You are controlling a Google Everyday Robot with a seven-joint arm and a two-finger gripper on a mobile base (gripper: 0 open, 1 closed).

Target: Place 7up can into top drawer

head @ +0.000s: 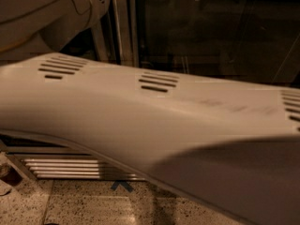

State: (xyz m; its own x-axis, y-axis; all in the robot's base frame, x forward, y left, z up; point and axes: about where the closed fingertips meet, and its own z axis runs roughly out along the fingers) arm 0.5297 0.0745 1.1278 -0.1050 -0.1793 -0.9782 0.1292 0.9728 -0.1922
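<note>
Arm shell blocking most of my camera view.
Pale grey moulded plastic arm shell (pixel 140 121) runs from 9 o'clock across to 4 o'clock, with groups of dark vent slots (pixel 157 82) along its upper face and heavy shadow over its 5 o'clock end. Rounded grey joint housing (pixel 51 13) sits above it at 11 o'clock. Dark glass panel (pixel 215 32) is behind at 1 o'clock. Under the shell at 7 o'clock I see ribbed metal slats (pixel 70 168), then speckled stone floor (pixel 89 205) with a dark blue arrow mark (pixel 121 185) just beside the slats. Gripper is out of frame, so I cannot tell if it is open, closed or holding anything. 7up can is hidden from me; cannot tell where it is.
</note>
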